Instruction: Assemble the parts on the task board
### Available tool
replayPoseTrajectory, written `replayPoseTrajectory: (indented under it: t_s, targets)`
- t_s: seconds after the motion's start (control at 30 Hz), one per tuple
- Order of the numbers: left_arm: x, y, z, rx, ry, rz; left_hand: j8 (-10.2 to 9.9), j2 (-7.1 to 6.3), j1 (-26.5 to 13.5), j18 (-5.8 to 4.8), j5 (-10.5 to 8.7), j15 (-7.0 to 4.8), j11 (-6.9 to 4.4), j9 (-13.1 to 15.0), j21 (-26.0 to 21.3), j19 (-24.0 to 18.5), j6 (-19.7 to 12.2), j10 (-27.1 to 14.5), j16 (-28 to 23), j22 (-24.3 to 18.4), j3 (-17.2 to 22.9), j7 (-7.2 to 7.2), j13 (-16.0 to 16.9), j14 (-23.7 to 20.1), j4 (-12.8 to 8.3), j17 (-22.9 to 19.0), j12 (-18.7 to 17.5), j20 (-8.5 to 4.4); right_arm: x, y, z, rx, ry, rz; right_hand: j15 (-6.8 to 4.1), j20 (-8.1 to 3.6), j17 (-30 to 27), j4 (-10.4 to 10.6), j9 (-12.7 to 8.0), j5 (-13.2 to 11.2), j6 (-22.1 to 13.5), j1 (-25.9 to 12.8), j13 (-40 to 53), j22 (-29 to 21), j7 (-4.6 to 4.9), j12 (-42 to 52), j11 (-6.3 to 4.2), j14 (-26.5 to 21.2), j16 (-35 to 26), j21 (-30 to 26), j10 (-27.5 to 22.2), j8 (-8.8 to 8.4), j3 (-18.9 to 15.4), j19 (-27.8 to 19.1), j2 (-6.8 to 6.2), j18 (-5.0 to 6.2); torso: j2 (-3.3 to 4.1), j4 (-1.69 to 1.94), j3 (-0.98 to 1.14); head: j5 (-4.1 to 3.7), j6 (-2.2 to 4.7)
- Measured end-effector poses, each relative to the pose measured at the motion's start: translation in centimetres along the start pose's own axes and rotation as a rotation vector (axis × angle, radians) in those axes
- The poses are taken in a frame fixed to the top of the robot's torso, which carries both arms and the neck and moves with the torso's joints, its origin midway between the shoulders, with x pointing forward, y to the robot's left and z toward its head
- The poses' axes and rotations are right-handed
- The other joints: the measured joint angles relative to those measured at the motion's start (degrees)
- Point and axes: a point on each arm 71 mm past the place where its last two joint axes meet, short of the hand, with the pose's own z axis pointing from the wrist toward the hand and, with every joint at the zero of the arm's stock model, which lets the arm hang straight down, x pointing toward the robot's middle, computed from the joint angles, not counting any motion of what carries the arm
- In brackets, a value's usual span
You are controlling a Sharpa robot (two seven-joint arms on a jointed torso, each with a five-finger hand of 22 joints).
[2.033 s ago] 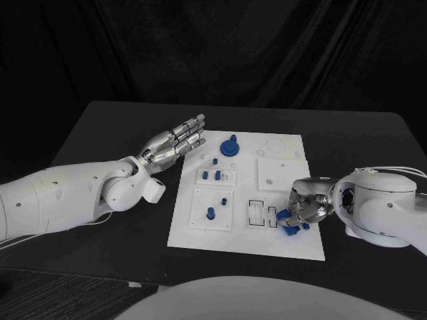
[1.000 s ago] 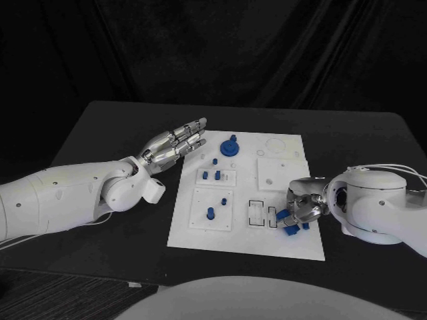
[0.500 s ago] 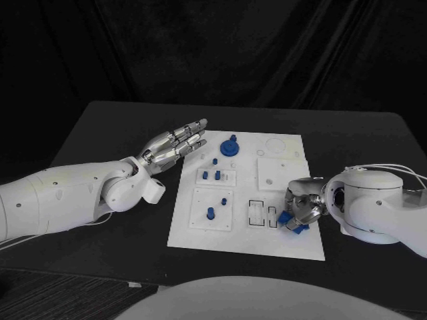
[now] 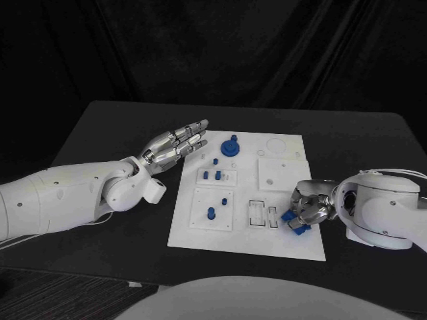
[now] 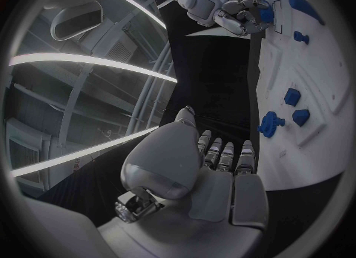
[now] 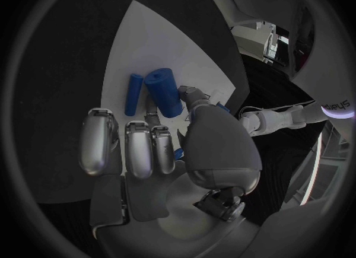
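Head view: a blue part (image 4: 294,218) is pinched by the curled right hand (image 4: 309,205) at the task board's (image 4: 247,237) right edge, while the left hand (image 4: 173,145) is held released, fingers straight, beside the board.

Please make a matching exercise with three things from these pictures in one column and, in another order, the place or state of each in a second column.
Things:
1. left robot hand
2. right robot hand
3. blue round part

Places or states:
A. on the far end of the task board, with a knob on top
B. fingers stretched out flat, holding nothing, beside the board's left edge
C. fingers bent down at the loose blue pieces near the board's near right corner

Pairs: 1-B, 2-C, 3-A
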Motion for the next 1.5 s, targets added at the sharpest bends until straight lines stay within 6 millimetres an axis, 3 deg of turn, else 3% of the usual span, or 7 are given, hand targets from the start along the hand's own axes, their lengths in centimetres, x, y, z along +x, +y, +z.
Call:
replayPoseTrajectory:
  t_s: [0.43,0.6,0.67,0.77,0.97,1.23,1.5]
  targets:
    - [0.1,0.1,0.1,0.000,0.003,-0.002,0.05,0.17,0.75,-0.01,0.88,0.40,0.00,0.06,0.23,0.20,0.84,0.00,0.00,0.31,0.31,1.27,0.05,0.00,0.00,0.02,0.20,0.61,-2.2,0.4,-1.1,-0.024,0.036,0.285,-0.26,0.00,0.00,0.00,0.00,-0.31,-0.02,-3.13,0.00,-0.01,0.02,0.00,-0.20,-0.11,-0.20,0.00,-0.20,0.00,0.00,0.00,3.06,0.00,-0.04,-0.02,0.00,-0.20,0.00]
    - [0.1,0.1,0.1,0.000,0.004,-0.002,0.05,0.17,0.75,-0.01,0.88,0.40,0.00,0.11,0.23,0.20,0.84,0.00,0.00,0.40,0.31,1.26,0.05,0.00,0.00,0.02,0.41,0.61,-2.3,0.7,-0.7,-0.024,0.074,0.349,-0.25,0.00,0.00,0.13,0.07,-3.76,-0.01,-4.99,0.03,-0.01,0.03,0.00,-0.20,-0.11,-0.38,0.00,-0.20,0.01,0.13,0.00,3.15,0.00,-0.05,-0.02,-0.02,-0.10,0.00]
    - [0.1,0.1,0.1,0.000,0.004,-0.002,0.25,-0.06,0.98,0.00,1.16,0.59,0.00,0.11,0.23,0.20,1.01,0.00,0.00,0.40,0.46,1.44,0.05,0.19,-0.15,0.02,0.40,0.61,-2.3,0.8,-0.5,-0.021,0.089,0.364,-0.26,0.00,0.00,2.67,0.20,-5.11,-0.21,-5.61,0.05,-0.01,-0.18,0.00,-0.20,-0.11,-0.57,0.00,-0.20,0.01,2.67,0.00,2.96,0.00,-0.05,-0.02,-0.03,-0.10,0.00]
    - [0.1,0.1,0.1,0.000,0.004,-0.003,0.25,-0.06,0.98,0.00,1.16,0.61,0.00,0.11,0.23,0.20,1.29,0.00,0.00,0.40,0.46,1.71,0.05,0.21,-0.16,0.02,0.41,0.61,-2.3,1.0,-0.1,-0.016,0.111,0.374,-0.26,0.00,0.00,3.62,-0.31,-8.03,-0.23,-6.31,0.04,-0.01,-0.19,0.00,-0.21,-0.11,-0.57,-0.42,-0.21,0.59,3.62,0.00,3.05,0.00,-0.05,-0.02,-0.03,-0.19,0.00]
    - [0.1,0.1,0.1,0.000,0.007,-0.004,0.25,0.18,1.23,0.00,1.38,0.61,0.00,0.17,0.46,0.40,1.53,0.00,0.00,0.45,0.62,1.96,0.04,0.21,0.01,0.03,0.40,0.81,-2.3,1.8,0.7,-0.016,0.145,0.370,-0.28,0.00,0.00,3.41,-1.44,-12.95,-0.22,-8.41,0.04,-0.02,-0.19,0.00,-0.20,-0.14,-0.57,-0.83,-0.21,1.04,5.60,0.00,3.34,0.00,-0.04,0.02,-0.04,-0.42,0.00]
    - [0.3,0.1,0.3,0.001,0.014,-0.009,0.62,-0.03,1.45,0.00,1.37,0.60,-0.21,0.35,0.46,0.40,2.75,0.21,0.00,0.44,0.79,3.18,0.04,0.21,-0.16,0.04,0.40,0.81,-2.4,2.4,1.7,-0.013,0.179,0.357,-0.29,0.00,0.00,3.08,-2.09,-13.99,-0.71,-9.14,0.03,-0.02,0.03,0.00,-0.16,-0.14,-1.05,-1.49,-0.17,0.33,6.39,0.00,3.17,0.00,0.02,0.03,-0.03,-0.36,0.00]
    - [0.3,0.1,0.2,0.001,0.015,-0.010,0.62,-0.03,1.45,0.00,1.37,0.60,-0.21,0.36,0.46,0.40,2.75,0.21,0.00,0.49,0.94,3.18,0.03,0.21,0.00,0.04,0.60,0.81,-1.9,2.6,2.2,-0.010,0.203,0.343,0.13,0.00,-0.20,4.59,-2.82,-18.44,-1.85,-9.85,0.03,-0.02,0.42,0.00,0.42,-0.14,-1.05,-2.16,-0.02,-0.18,5.21,0.00,2.97,0.00,0.04,0.01,-0.01,-0.23,0.00]
